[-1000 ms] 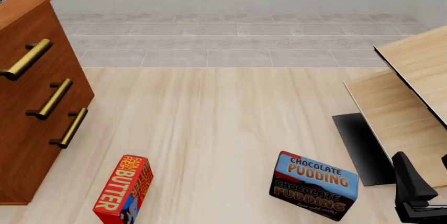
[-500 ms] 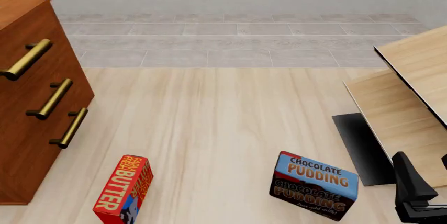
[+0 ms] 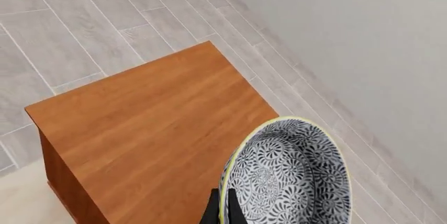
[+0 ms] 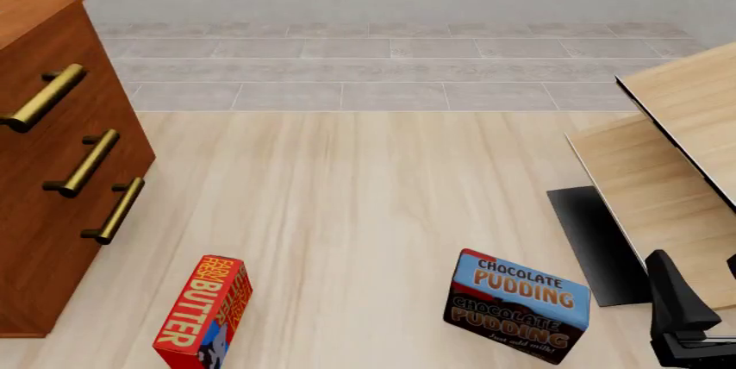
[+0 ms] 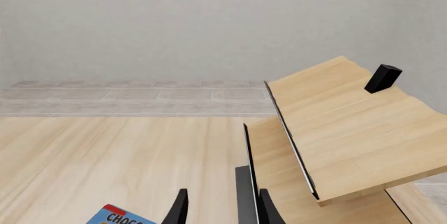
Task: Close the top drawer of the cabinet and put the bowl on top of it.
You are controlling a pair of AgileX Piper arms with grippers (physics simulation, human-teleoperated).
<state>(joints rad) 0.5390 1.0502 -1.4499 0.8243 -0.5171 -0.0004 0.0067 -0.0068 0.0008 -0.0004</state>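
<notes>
Bowl (image 3: 290,174) blue-grey floral, yellowish rim pinched by left end effector (image 3: 222,214), right end effector (image 5: 222,208) open

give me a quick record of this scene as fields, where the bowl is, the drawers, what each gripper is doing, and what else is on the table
bowl: held by its rim in the left gripper, the bowl tilted on edge above the cabinet top
top drawer: front looks flush with the two below, so it looks closed
cabinet: at the table's left side
right gripper: open, holding nothing, low at the right near the pale wood furniture
other items: butter box, chocolate pudding box
bowl placed: not yet
</notes>
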